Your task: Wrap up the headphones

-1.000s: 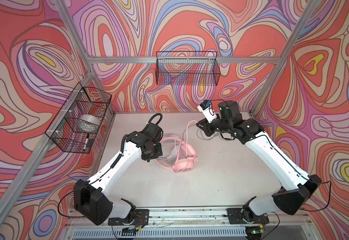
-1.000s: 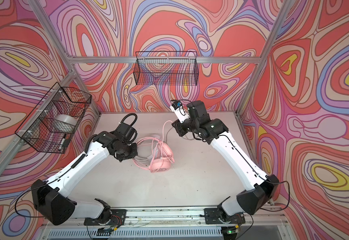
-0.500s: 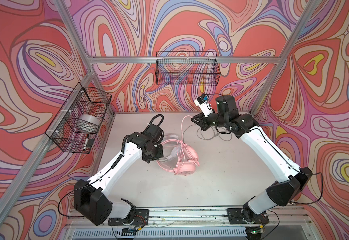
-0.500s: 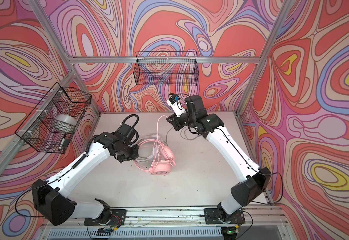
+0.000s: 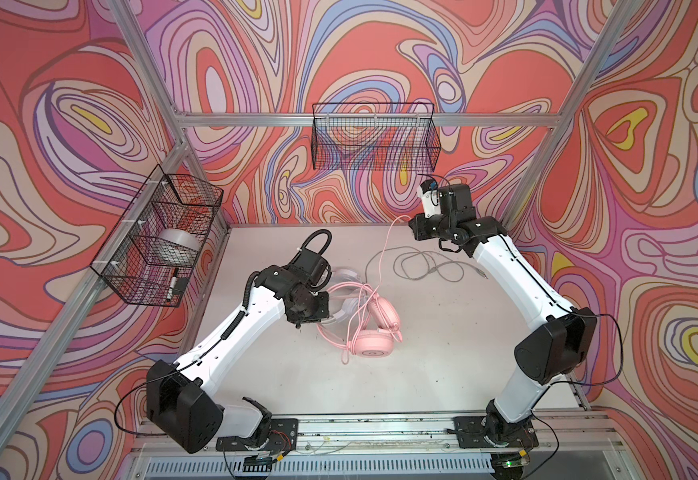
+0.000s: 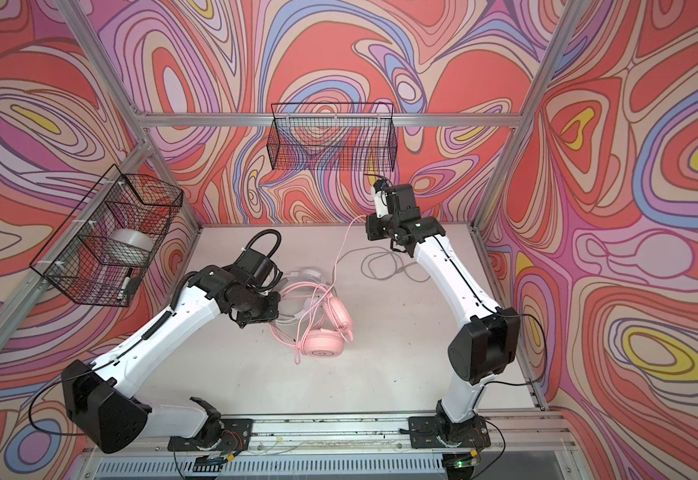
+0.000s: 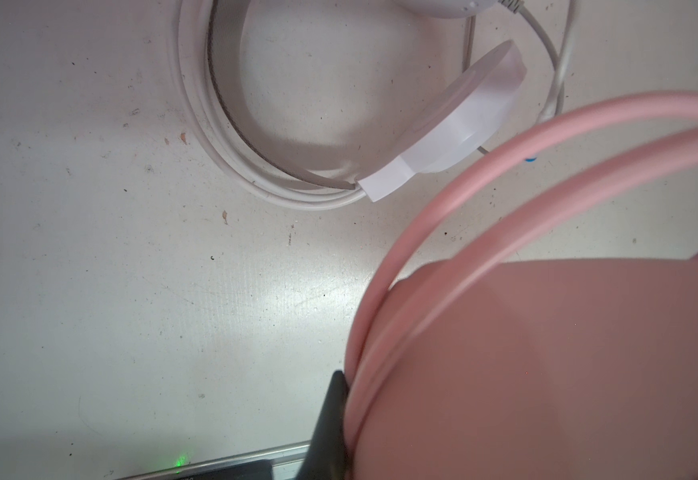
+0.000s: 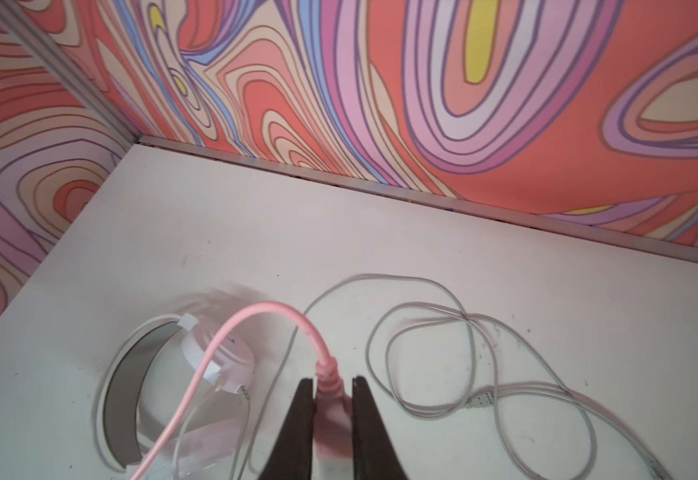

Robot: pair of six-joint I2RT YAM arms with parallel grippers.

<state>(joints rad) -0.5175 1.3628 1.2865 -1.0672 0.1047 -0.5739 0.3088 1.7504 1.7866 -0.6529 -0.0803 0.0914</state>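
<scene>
The left arm bends low over the table centre, left gripper clenched on the pink headset's band. Its earcups point rightward, beside the white headset. The right arm is raised at the back, right gripper pinching the pink cable's plug, and the cable runs front-to-back.

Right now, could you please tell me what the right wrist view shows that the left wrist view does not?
Only the right wrist view: the right hand shut on the plug of the pink cable, the grey cable looped on the table, and the patterned wall. Only the left wrist view: the pink headset, earcup and band close up, with the left hand shut on the band. Both: the white headset lying on the table.
</scene>
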